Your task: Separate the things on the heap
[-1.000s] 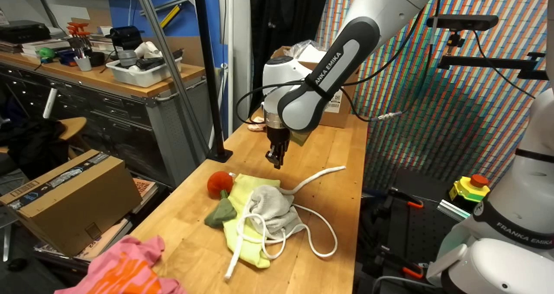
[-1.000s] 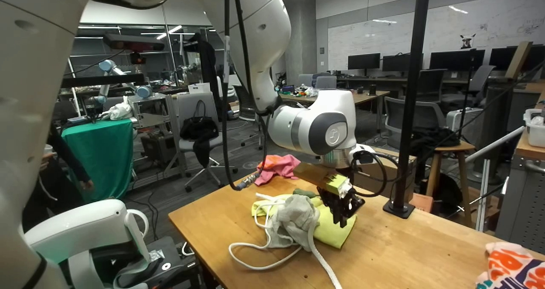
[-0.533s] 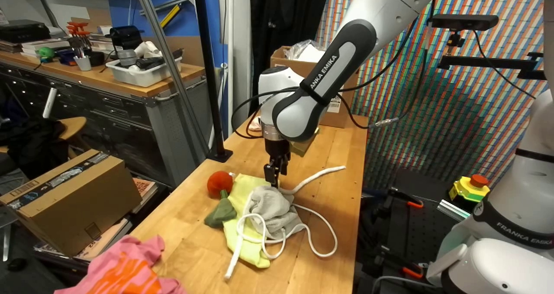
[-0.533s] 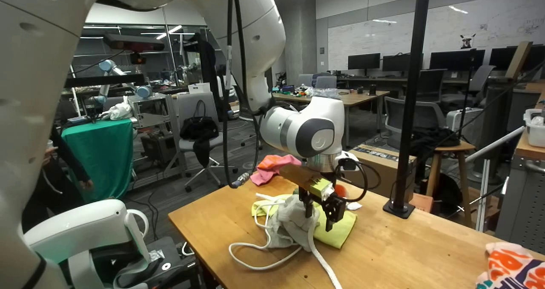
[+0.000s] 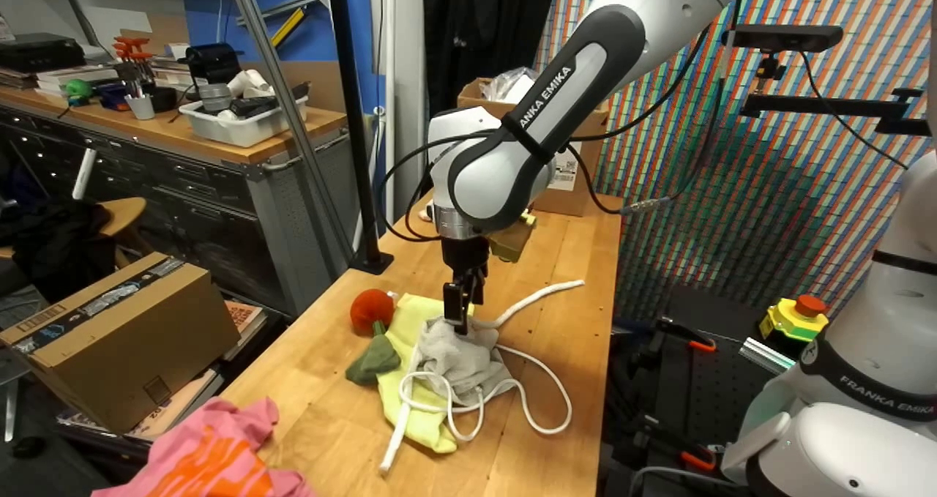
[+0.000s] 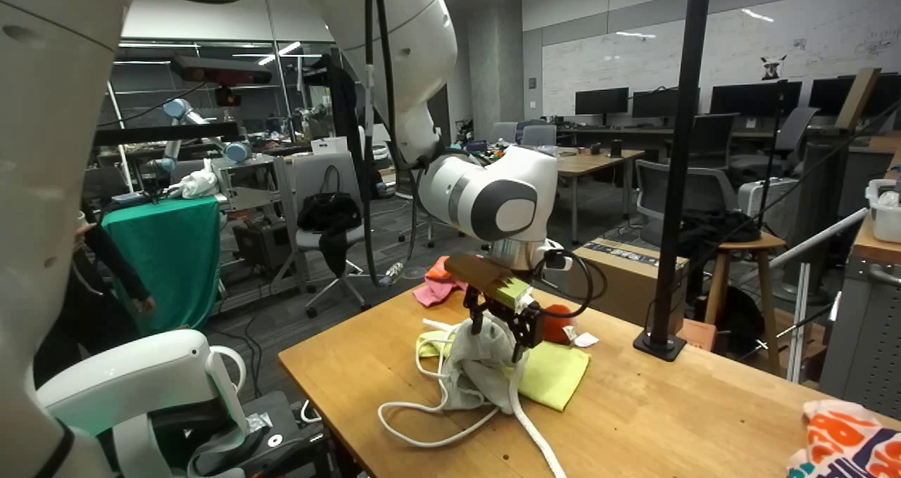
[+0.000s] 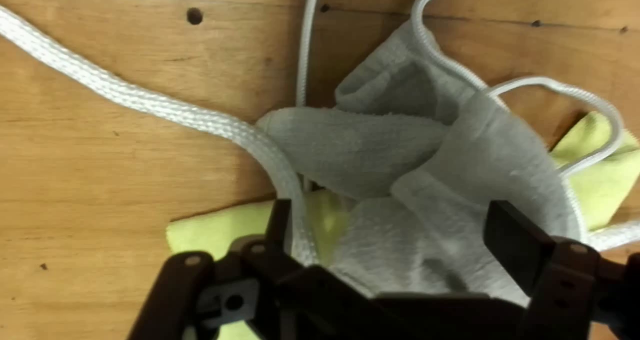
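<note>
The heap is a crumpled grey-white cloth (image 5: 463, 365) on a flat yellow-green cloth (image 5: 428, 435), with a long white rope (image 6: 538, 436) looped around and over them. Above the grey-white cloth my gripper (image 6: 498, 338) points down with its jaws wide apart. In the wrist view the gripper (image 7: 392, 230) straddles folds of that cloth, with a stretch of rope (image 7: 295, 200) just inside one finger; nothing is clamped. Beside the yellow-green cloth lie a red lump (image 5: 372, 311) and a green lump (image 5: 375, 361). Apart from the heap are a pink cloth (image 5: 212, 453) and an orange-patterned cloth (image 6: 852, 443).
A black pole (image 5: 366, 211) rises from one long edge of the wooden table (image 5: 329, 409). At one end stands a large cardboard box (image 5: 575, 178). Off the table, lower down, sits a brown cardboard box (image 5: 121, 339). Cables hang in loops around the wrist.
My gripper has moved level over the grey-white cloth and its jaws have spread from nearly shut to wide. The cloth's top and a rope loop have shifted slightly.
</note>
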You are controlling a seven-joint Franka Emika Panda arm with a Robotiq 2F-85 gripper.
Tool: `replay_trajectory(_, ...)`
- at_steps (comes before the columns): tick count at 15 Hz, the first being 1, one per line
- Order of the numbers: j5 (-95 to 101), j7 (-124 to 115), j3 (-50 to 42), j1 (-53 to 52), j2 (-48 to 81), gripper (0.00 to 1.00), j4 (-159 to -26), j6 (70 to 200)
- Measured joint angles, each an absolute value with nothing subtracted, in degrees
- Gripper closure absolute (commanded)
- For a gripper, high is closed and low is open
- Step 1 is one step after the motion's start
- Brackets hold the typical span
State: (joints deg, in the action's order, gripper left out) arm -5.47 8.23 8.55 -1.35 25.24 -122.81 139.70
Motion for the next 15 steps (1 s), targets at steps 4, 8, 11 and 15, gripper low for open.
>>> replay_trajectory(4,-8.7,13.06,10.4,-0.86,23.39,0.0,-122.84,134.22)
replay_trajectory(8,-9.72,15.49,11.26,-0.98,23.53,0.0,-122.92,133.05)
replay_trajectory(11,-9.74,15.58,11.49,-1.42,23.97,0.0,-122.92,133.43)
replay_trajectory(15,-9.74,15.57,11.63,-2.02,24.74,0.0,-122.89,135.13)
